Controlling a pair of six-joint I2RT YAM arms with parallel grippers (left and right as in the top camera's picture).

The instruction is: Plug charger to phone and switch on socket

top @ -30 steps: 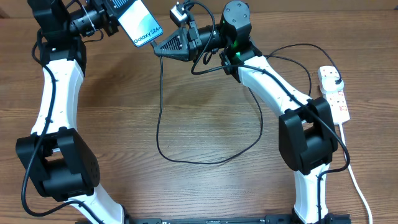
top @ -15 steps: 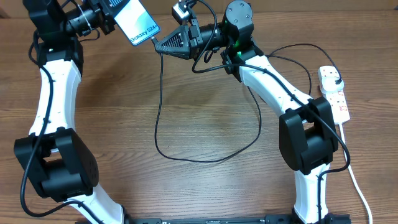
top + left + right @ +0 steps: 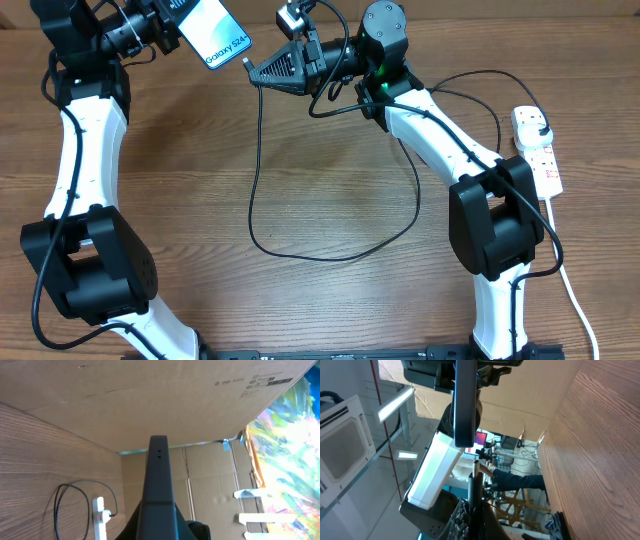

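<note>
At the far left, our left gripper (image 3: pixel 176 20) is clamped tight on the upper end of the phone (image 3: pixel 216 36). The lit screen faces up and the lower end juts toward the right arm. Just beside that free end, our right gripper (image 3: pixel 255 72) is closed on the connector end of the charger (image 3: pixel 256 190). In the right wrist view the tip sits just short of the phone's edge. The cable loops over the table (image 3: pixel 330 140) to its white plug on the socket (image 3: pixel 541 158), far right.
</note>
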